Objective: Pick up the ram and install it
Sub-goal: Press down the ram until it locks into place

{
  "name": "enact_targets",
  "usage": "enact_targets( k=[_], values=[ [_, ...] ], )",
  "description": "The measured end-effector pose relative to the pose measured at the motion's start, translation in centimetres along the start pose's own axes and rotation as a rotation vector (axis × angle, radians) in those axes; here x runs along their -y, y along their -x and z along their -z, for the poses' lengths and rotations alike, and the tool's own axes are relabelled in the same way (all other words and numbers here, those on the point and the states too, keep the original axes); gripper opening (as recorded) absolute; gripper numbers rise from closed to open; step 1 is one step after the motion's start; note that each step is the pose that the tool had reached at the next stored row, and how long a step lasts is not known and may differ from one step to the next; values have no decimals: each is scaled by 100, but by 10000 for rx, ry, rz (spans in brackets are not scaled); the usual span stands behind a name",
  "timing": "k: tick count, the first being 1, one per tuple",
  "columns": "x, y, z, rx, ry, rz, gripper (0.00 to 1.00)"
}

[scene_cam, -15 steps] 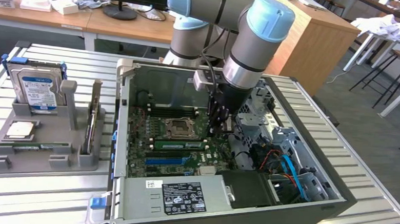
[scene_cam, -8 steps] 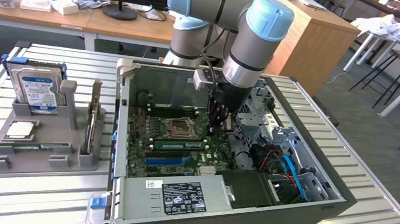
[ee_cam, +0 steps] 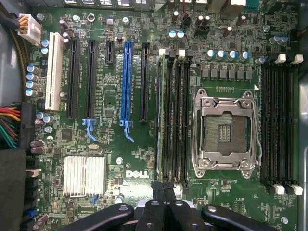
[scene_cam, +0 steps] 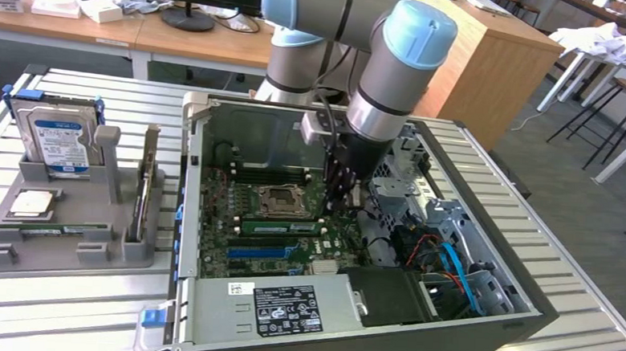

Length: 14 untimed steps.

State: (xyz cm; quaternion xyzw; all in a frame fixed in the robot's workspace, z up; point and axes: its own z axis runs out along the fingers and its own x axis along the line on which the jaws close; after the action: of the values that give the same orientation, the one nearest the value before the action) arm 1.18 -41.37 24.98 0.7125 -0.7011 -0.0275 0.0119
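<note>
Tool is shut, fingers pressed together, gripping nothing that we can see. It is down inside the open computer case, over the motherboard.

The ram stands on edge in the memory slot farthest from the CPU socket. Its near end is directly under the fingertips, and its long axis runs straight away from the tool, parallel to the empty slots. We cannot tell whether they touch.

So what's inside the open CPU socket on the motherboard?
The CPU socket shows a bare contact grid, no chip; load frame around it. The black fingers cover board nearer the camera.
</note>
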Motion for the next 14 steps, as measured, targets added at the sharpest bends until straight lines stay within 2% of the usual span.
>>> enact_targets(
  k=[14],
  values=[
    [4,-2,-80,-1,0,-1,10]
  ],
)
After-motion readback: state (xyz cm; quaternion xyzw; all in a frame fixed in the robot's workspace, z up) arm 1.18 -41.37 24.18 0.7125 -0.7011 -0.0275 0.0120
